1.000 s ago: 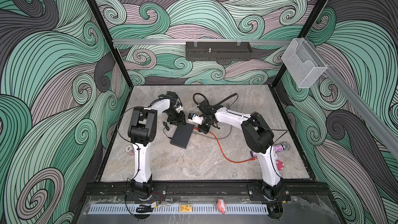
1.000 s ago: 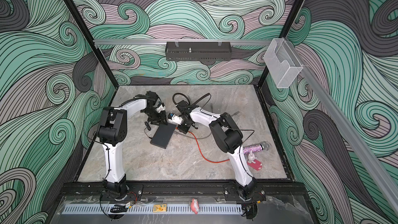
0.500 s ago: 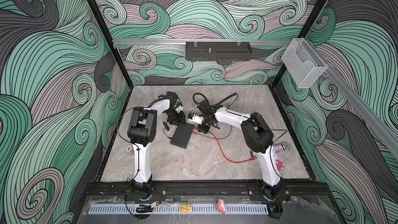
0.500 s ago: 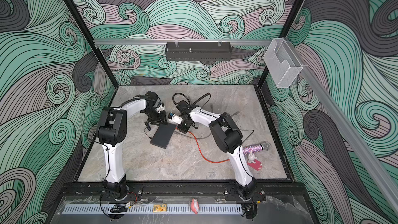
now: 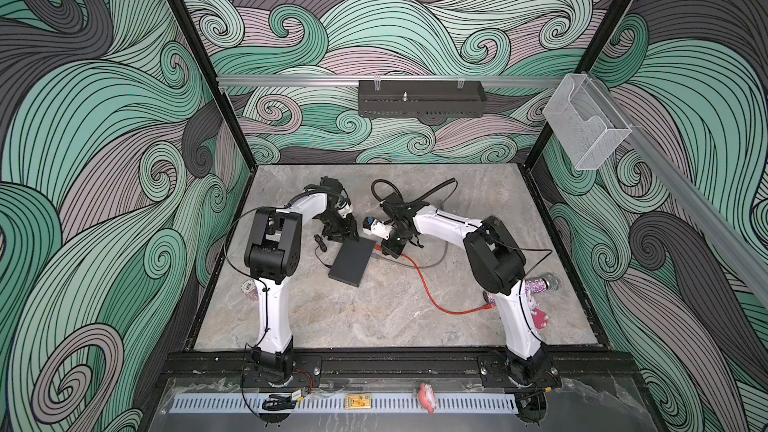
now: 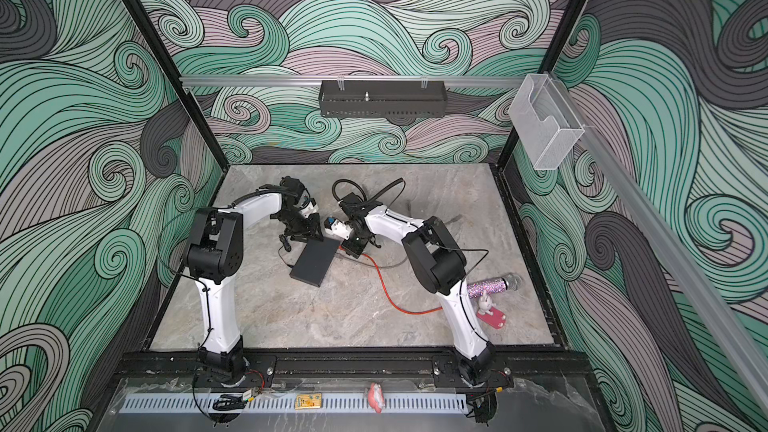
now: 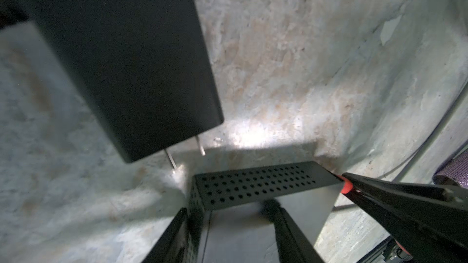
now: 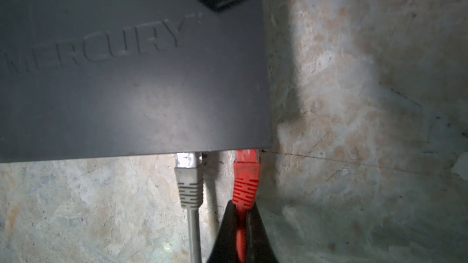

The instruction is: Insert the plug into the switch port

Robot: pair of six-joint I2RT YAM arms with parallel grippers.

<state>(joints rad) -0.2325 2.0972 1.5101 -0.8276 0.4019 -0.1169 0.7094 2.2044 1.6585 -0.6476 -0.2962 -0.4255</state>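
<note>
Had right claw [image 8: 241, 204] clamped narrow on red cord [image 8: 239, 237] behind ribbed red plastic plug [image 8: 247, 173], aimed lengthwise straight ahead into flat matte-black switch [image 8: 126, 84] edge.

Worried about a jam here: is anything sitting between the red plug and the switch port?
Nothing visible. The red plug, pinched at its rear by the right end effector, meets the switch at its edge. The gray plug sits beside it, apart.

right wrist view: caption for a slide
Right gripper holds the red plug at the switch edge, beside a grey plug.
</note>
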